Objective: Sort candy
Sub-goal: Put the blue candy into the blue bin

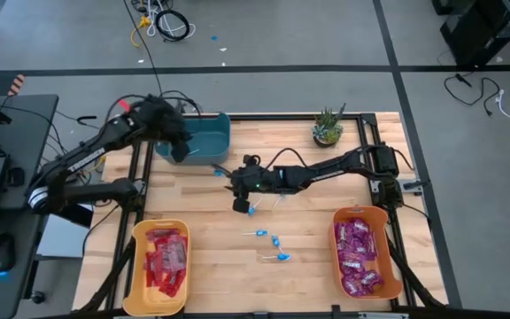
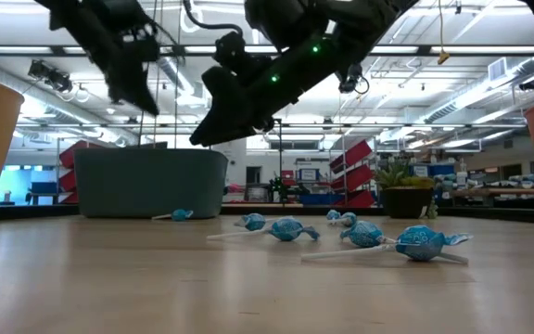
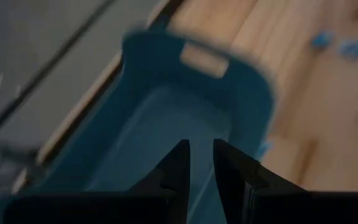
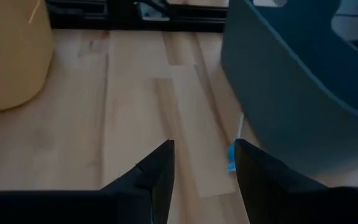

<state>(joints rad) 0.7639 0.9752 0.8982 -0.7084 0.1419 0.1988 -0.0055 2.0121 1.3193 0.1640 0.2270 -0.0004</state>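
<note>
The right gripper (image 1: 240,206), its jaws spread and empty, hovered just beside a tiny blue white-stick lollipop (image 1: 250,211), nearer than the left arm.

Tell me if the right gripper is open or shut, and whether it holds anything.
Open and empty. The right gripper hangs over bare wood with a clear gap between its fingers; one blue lollipop lies on the table beside the teal bin.
</note>
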